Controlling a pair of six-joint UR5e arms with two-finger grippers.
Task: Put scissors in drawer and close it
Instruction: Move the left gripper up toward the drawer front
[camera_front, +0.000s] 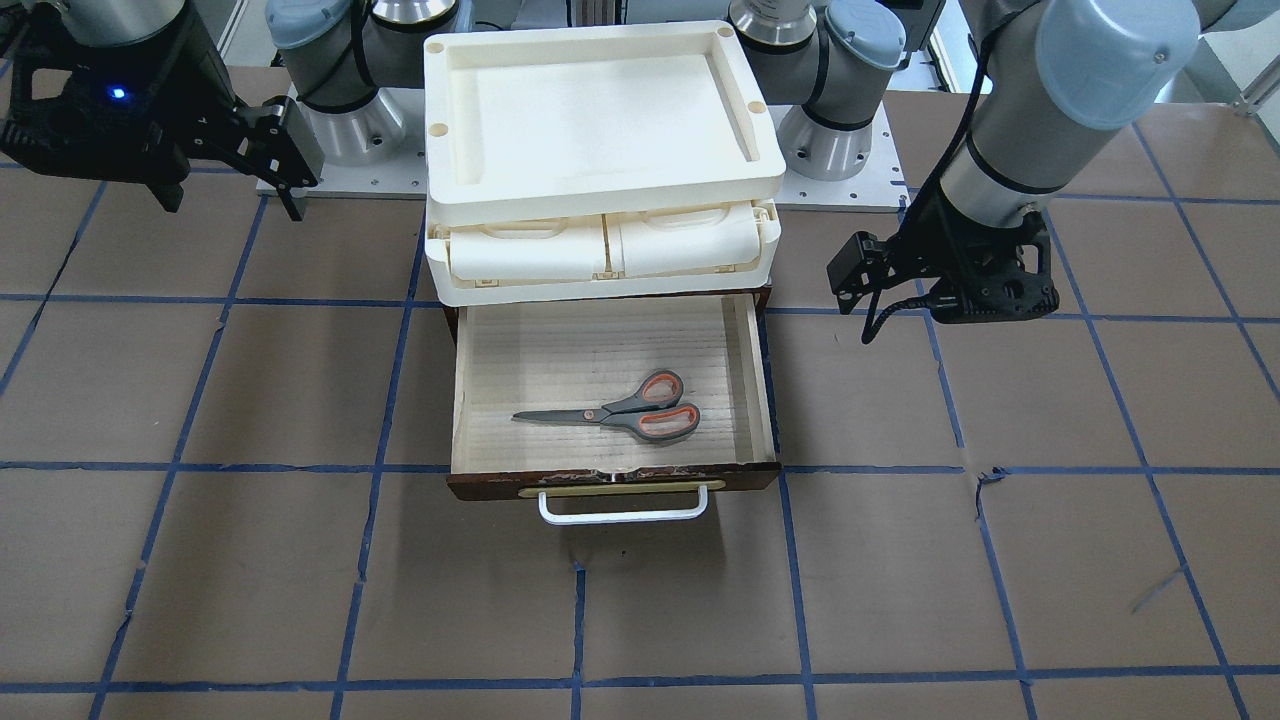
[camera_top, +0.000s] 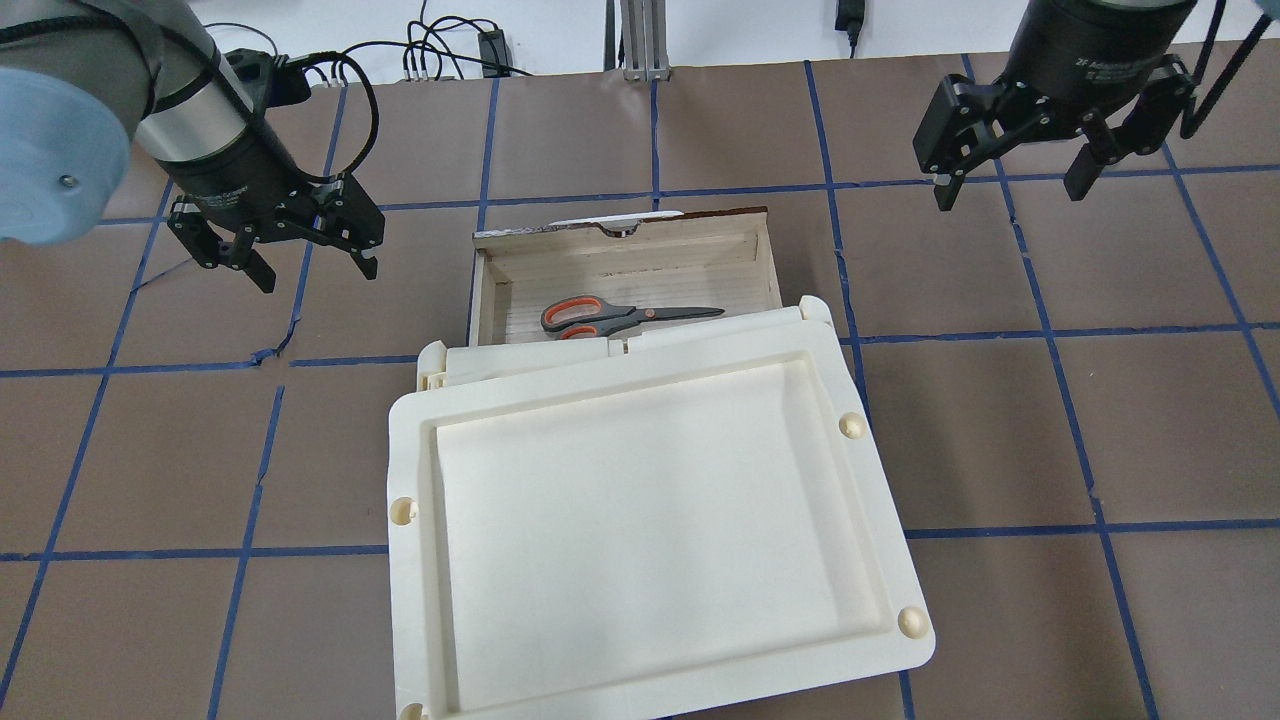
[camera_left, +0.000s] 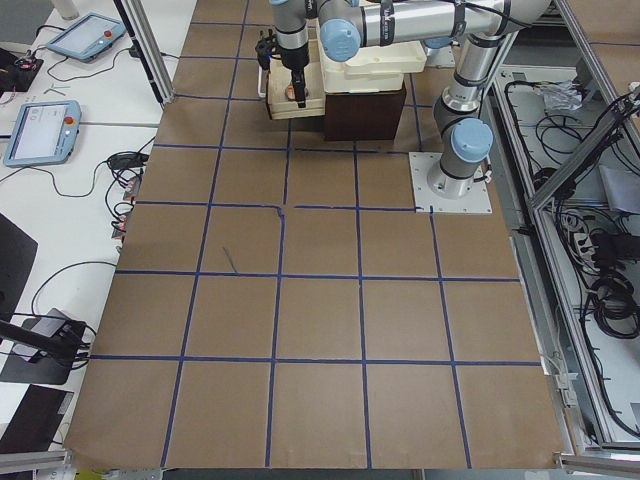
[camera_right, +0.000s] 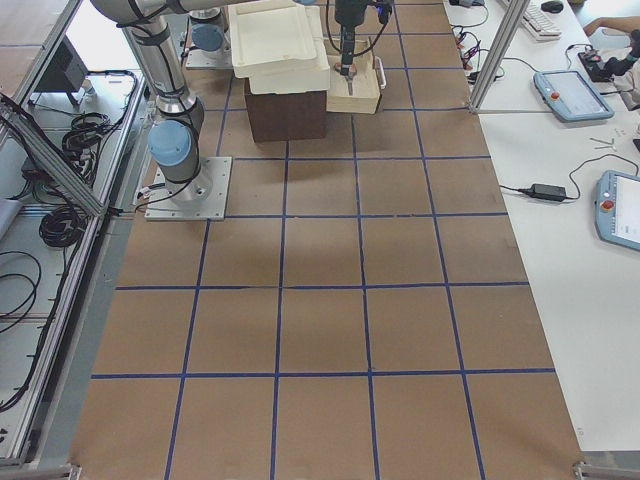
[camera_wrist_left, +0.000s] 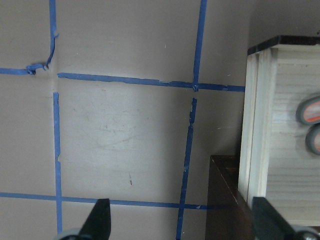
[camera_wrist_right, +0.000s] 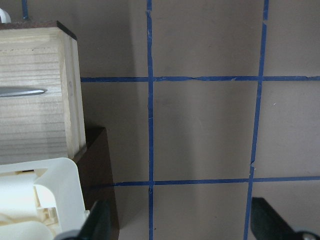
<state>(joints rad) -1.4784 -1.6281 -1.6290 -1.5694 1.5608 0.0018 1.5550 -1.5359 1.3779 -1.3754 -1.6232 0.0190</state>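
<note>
The scissors (camera_front: 615, 410) lie flat inside the drawer (camera_front: 560, 350), which stands pulled out, with its white bar handle (camera_front: 622, 510) facing away from me. In the overhead view the scissors (camera_top: 625, 317) have their orange-looped handles to the left. My left gripper (camera_top: 318, 272) is open and empty, above the table left of the drawer. Its wrist view shows the open gripper (camera_wrist_left: 182, 225), the drawer's side wall (camera_wrist_left: 260, 125) and the scissor handles (camera_wrist_left: 312, 110). My right gripper (camera_top: 1010, 195) is open and empty, up to the right of the drawer. Its wrist view shows the blade tip (camera_wrist_right: 20, 92).
A cream plastic tray unit (camera_top: 650, 520) sits on the dark brown cabinet (camera_wrist_right: 100, 165) and overhangs the drawer's back part. The brown table (camera_front: 900, 600) is marked with a blue tape grid. The arm bases (camera_front: 350, 130) stand behind the cabinet.
</note>
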